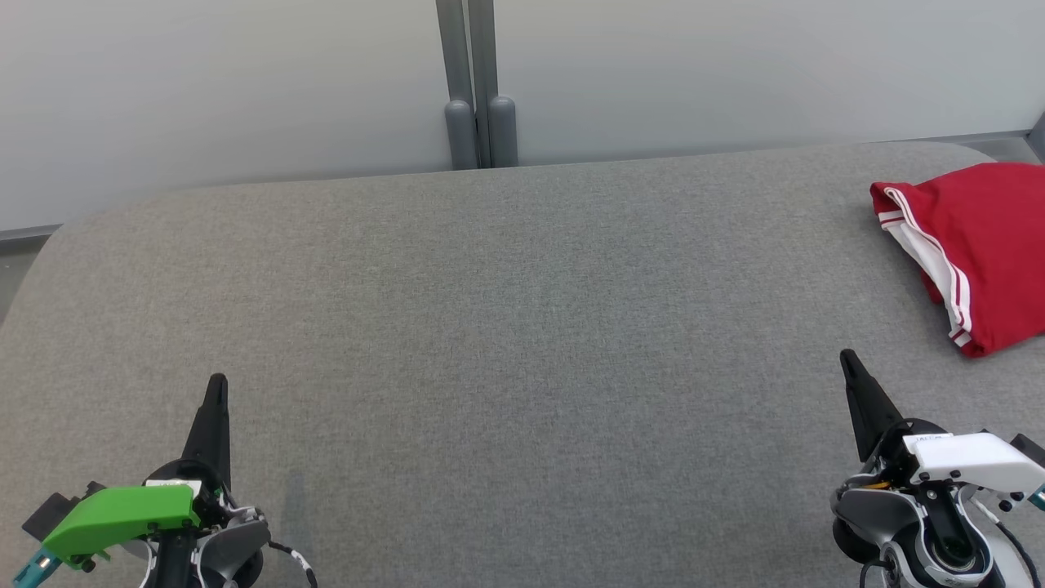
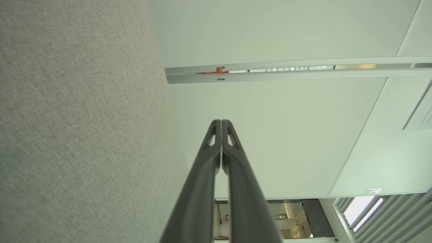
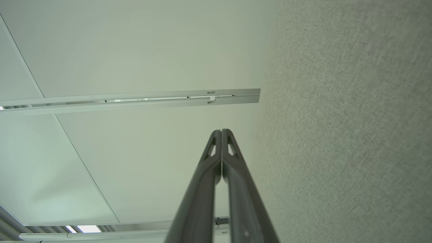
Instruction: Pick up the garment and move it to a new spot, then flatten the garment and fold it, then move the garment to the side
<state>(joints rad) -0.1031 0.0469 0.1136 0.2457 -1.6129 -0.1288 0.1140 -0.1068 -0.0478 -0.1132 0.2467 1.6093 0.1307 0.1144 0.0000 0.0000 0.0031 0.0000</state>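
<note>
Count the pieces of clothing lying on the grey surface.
1. The red garment with white stripes lies at the far right of the grey padded surface, ahead of the right end effector and apart from it. The picture's edge cuts it off, so more could lie beyond.

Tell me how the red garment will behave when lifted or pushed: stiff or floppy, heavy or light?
The red garment lies in soft folds, so it would probably hang floppy. It looks thin, so likely light. The grey cloth surface under it may grip, so a push would probably bunch it.
</note>
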